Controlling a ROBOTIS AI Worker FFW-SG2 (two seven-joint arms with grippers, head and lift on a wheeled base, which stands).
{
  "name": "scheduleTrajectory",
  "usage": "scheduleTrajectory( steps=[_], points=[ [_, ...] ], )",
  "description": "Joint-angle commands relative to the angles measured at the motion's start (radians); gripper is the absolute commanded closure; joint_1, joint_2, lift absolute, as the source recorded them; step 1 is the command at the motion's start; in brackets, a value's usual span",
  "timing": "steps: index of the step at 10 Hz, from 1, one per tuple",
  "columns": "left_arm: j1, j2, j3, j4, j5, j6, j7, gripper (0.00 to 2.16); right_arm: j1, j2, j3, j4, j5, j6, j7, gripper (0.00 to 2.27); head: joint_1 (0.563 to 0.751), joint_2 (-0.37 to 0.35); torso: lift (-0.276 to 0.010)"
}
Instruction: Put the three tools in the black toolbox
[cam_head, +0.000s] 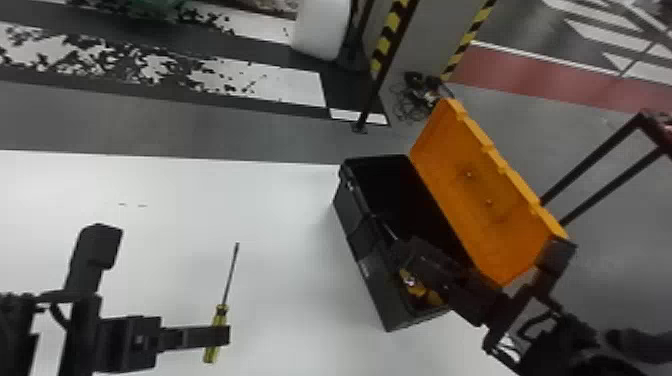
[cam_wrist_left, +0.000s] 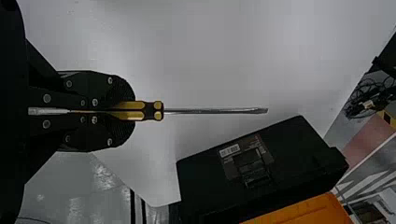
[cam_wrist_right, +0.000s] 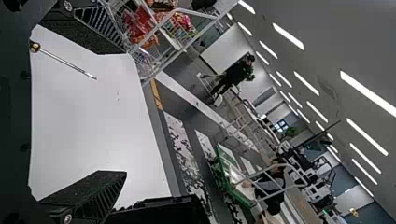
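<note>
Spreading wide, the white surface (cam_head: 280, 230) carried the black toolbox (cam_head: 361, 257), which stood well apart from the left fingers (cam_wrist_left: 100, 84), off to their right, with its near end below the right fingers (cam_wrist_right: 95, 186). Its orange lid (cam_head: 477, 187) was open, leaning away on the far side from the left fingers, so nothing there needed doing first. The right fingers were spread wide, with nothing between them. The left fingers were closed around the handle of the screwdriver (cam_wrist_left: 212, 111), its shaft reaching out past their tips; whether it was off the surface I could not tell. That tool was outside the box and remained to be put in. Smallest were some yellow pieces (cam_head: 421, 292) inside the box, just beneath the right fingers, probably tool handles. Their number was unclear, but the job looked about two-thirds done, with the screwdriver likely the last of the three.
</note>
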Motion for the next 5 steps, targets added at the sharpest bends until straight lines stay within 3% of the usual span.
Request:
scheduleTrajectory(
  steps=[1,3,5],
  points=[
    [0.019,0.001,-0.008,-0.054,-0.003,0.007,-0.002,1.74,-0.004,-0.001,0.009,-0.001,0.006,0.006,0.0,0.08,0.695,-0.35,-0.055],
    [0.053,0.004,-0.019,-0.129,-0.038,0.007,0.001,1.74,-0.013,-0.001,0.015,-0.002,0.006,0.025,0.0,0.08,0.695,-0.35,-0.055],
    [0.062,0.004,-0.07,-0.198,-0.124,0.007,0.005,1.74,-0.021,-0.004,0.02,-0.013,0.009,0.052,0.0,0.08,0.695,-0.35,-0.055]
  ],
)
